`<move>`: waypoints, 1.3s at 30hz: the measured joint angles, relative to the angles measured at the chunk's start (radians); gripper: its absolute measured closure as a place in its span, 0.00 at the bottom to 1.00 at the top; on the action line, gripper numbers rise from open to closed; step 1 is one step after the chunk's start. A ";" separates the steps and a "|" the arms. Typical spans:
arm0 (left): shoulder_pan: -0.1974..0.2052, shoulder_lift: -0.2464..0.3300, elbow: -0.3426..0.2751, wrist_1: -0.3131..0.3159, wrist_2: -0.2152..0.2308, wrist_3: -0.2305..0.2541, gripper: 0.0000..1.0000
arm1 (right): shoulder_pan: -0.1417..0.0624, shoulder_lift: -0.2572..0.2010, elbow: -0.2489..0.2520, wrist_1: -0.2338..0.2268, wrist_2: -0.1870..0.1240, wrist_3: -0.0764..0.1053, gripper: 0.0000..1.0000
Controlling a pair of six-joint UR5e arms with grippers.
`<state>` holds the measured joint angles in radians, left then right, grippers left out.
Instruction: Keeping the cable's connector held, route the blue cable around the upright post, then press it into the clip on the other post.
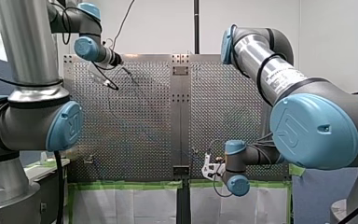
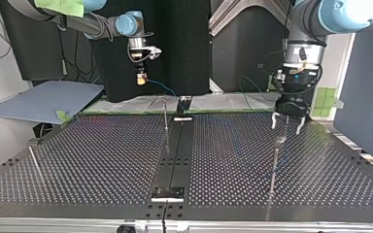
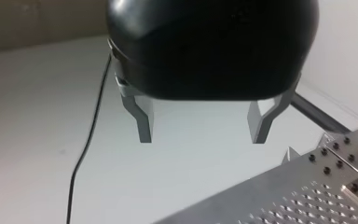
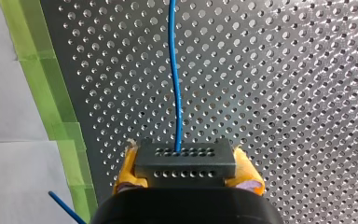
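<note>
Pinches black connector (image 4: 185, 164) tight in yellow pads (image 4: 127, 170) of R gripper (image 2: 140, 77), w/ blue cable (image 4: 177, 93) leading straight ahead off it over perf. table (image 4: 284, 93) twd nearby upright post (image 2: 165, 115); hangs L gripper (image 2: 286, 127) spread open, empty, near other post (image 2: 274, 165), well apart from cable.
</note>
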<state>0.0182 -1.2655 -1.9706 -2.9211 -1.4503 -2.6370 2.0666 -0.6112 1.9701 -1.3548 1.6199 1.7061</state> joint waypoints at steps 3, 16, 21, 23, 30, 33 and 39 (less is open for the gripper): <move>0.003 0.009 0.027 -0.013 0.009 0.028 0.00 | -0.001 0.000 0.000 0.000 0.000 0.001 1.00; -0.015 -0.085 0.175 -0.128 -0.013 0.176 0.00 | -0.002 0.000 -0.001 -0.004 -0.007 0.011 1.00; -0.021 -0.071 0.224 -0.177 -0.060 0.225 0.00 | -0.002 0.000 -0.001 -0.004 -0.008 0.013 1.00; -0.026 -0.068 0.248 -0.200 -0.083 0.248 0.00 | -0.003 0.000 -0.002 -0.003 -0.008 0.013 1.00; -0.044 -0.073 0.293 -0.277 -0.146 0.325 0.00 | -0.003 0.000 -0.003 -0.003 -0.011 0.015 1.00; -0.056 -0.085 0.296 -0.308 -0.148 0.356 0.00 | -0.003 0.000 -0.003 -0.003 -0.013 0.016 1.00; -0.083 -0.126 0.296 -0.365 -0.149 0.413 0.00 | -0.003 0.000 -0.003 -0.003 -0.014 0.017 1.00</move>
<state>-0.0647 -1.3914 -1.6743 -3.2859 -1.5989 -2.2238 2.0637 -0.6110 1.9672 -1.3576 1.6063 1.7228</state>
